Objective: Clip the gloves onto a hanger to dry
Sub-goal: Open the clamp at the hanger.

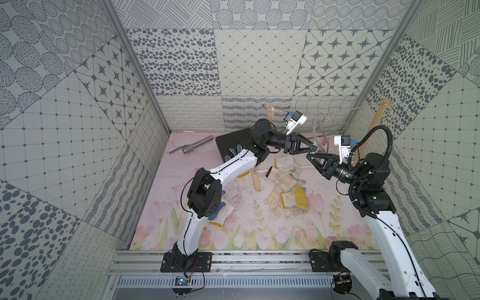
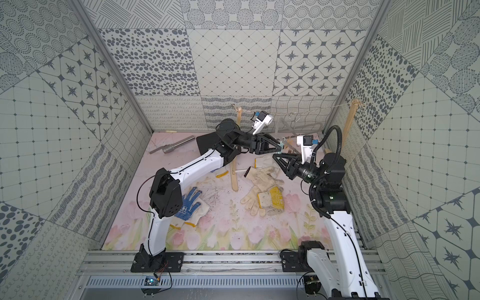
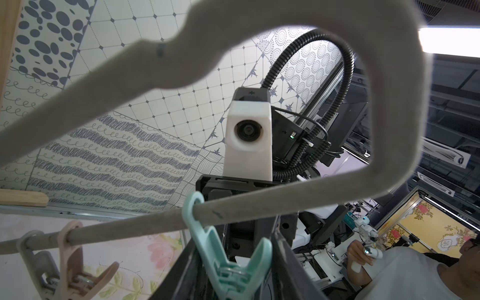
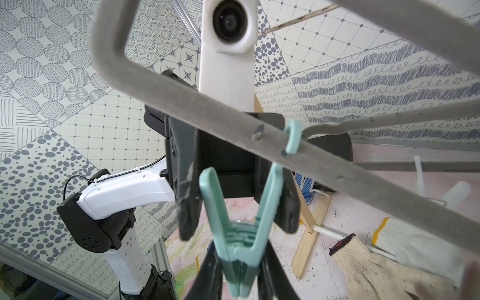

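A mint-green peg point(image 4: 241, 233) fills the right wrist view. Its loop is hooked over a bar of the grey hanger point(image 4: 197, 104), and its mouth is shut with nothing in it. The left gripper point(image 1: 314, 150) has its fingers point(image 4: 188, 207) half closed on the peg's two handles, touching both. The right gripper point(image 1: 308, 156) pinches the peg's clamping end. In both top views the hanger hangs above the back edge of the table point(image 1: 259, 228), toward the right back corner. The gloves point(image 1: 284, 179) lie loose on the table, most in a heap right of the middle, and none is held. The step looks like opening the peg. The squeeze should probably land square near the handle tips, and the right gripper would need to let go to fetch a cuff.
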